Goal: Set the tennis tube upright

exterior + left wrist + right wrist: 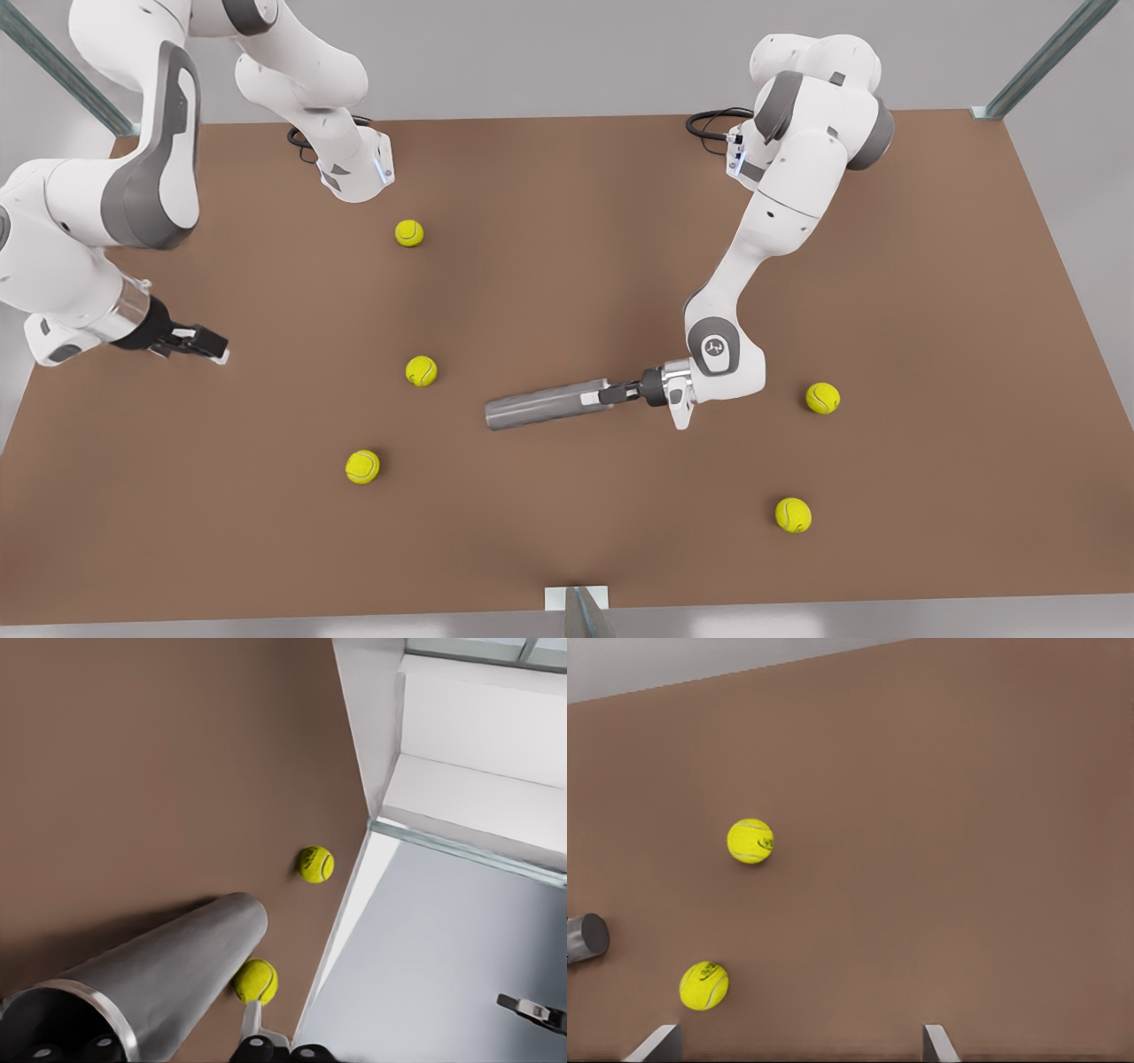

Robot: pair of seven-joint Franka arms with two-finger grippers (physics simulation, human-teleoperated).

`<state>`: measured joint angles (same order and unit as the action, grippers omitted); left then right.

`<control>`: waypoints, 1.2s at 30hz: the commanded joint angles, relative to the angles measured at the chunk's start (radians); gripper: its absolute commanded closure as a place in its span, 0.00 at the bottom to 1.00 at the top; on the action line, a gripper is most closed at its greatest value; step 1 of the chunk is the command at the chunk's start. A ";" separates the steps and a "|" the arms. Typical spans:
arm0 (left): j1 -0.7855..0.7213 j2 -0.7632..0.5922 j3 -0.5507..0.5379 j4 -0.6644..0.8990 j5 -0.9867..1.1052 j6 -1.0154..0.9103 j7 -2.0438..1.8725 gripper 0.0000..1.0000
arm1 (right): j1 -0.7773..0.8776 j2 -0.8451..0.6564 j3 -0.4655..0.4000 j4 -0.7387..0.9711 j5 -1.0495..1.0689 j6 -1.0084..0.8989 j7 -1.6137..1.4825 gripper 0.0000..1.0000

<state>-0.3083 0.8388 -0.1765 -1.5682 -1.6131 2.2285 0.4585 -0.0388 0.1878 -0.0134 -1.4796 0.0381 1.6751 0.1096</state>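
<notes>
The tennis tube (540,406) is a grey cylinder lying nearly flat, low at the middle of the brown table. Its closed end points to the front view's left. My left gripper (613,392) is shut on the silver-rimmed end, reaching in from the front view's right. In the left wrist view the tube (168,979) runs away from the gripper (173,1047), its rim close to the camera. I cannot tell whether the tube touches the table. My right gripper (202,341) waits open near the table's edge at the front view's left, its fingertips (656,1043) set wide apart. The tube's closed end (585,937) shows far off.
Several yellow-green tennis balls lie scattered on the table (567,221): one ball (421,370) just off the tube's closed end, another (362,466) nearer the front, one (822,398) behind the left arm's wrist. A metal post (576,611) stands at the front edge.
</notes>
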 commanded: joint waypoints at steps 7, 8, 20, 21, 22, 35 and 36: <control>0.005 -0.007 0.002 0.002 -0.002 -0.009 -0.043 0.79 | -0.001 -0.002 0.000 -0.005 0.000 -0.045 -0.057 0.00; 0.005 -0.017 0.008 0.002 -0.001 -0.009 -0.058 0.79 | -0.003 -0.004 0.000 -0.005 -0.001 -0.045 -0.057 0.00; 0.055 -0.198 0.038 -0.098 0.171 -0.082 -0.222 0.79 | -0.003 -0.001 -0.002 -0.005 -0.001 -0.045 -0.057 0.00; 0.055 -0.213 0.040 -0.098 0.226 -0.081 -0.253 0.79 | -0.006 -0.001 -0.002 -0.005 -0.001 -0.045 -0.057 0.00; 0.055 -0.224 0.054 -0.096 0.268 -0.081 -0.271 0.79 | -0.006 -0.001 -0.002 -0.005 0.000 -0.045 -0.057 0.00; 0.055 -0.388 0.144 -0.090 0.826 -0.121 -0.481 0.79 | -0.006 0.001 -0.002 -0.005 -0.001 -0.045 -0.057 0.00; 0.055 -0.395 0.144 -0.088 0.887 -0.121 -0.504 0.79 | -0.006 0.001 -0.002 -0.004 -0.001 -0.045 -0.057 0.00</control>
<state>-0.2527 0.4481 -0.0341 -1.6577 -0.8504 2.1199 0.1815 -0.0446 0.1898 -0.0144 -1.4842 0.0365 1.6311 0.0601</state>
